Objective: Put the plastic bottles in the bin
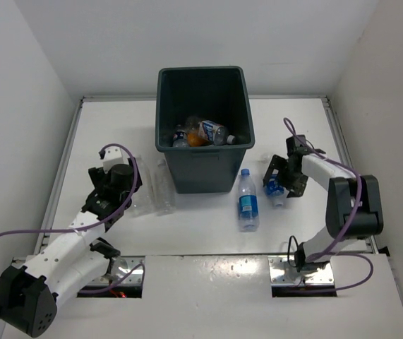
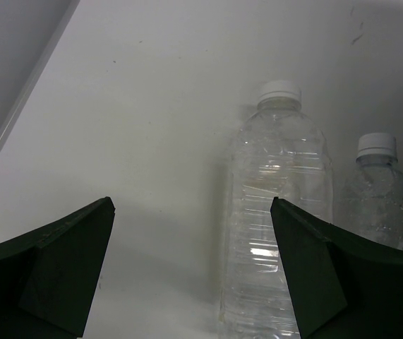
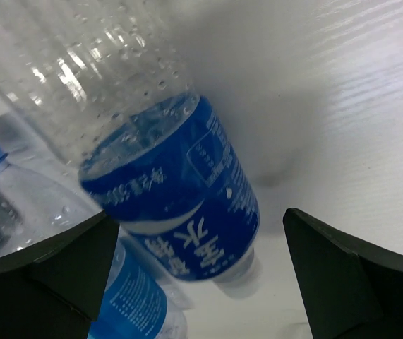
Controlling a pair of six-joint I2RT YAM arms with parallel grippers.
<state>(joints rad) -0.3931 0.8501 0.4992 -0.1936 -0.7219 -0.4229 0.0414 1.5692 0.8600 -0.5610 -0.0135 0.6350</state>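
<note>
The dark grey bin [image 1: 169, 152] stands at the table's middle back, with several plastic bottles [image 1: 212, 132] inside. A blue-labelled bottle [image 1: 248, 200] lies in front of it. My right gripper [image 1: 282, 181] hangs open over another blue-labelled bottle [image 1: 274, 189]. In the right wrist view that bottle [image 3: 180, 191] sits between the spread fingers [image 3: 342, 275], and a second blue label [image 3: 127, 296] shows at lower left. My left gripper [image 1: 132, 194] is open beside two clear white-capped bottles [image 1: 164, 187]. The larger one [image 2: 279, 212] lies just inside the right finger [image 2: 328, 275], the smaller one [image 2: 381, 198] beyond it.
White walls close in the table on the left, back and right. A raised rail [image 2: 17, 120] runs along the left edge near my left gripper. Purple cables [image 1: 135, 169] loop off both arms.
</note>
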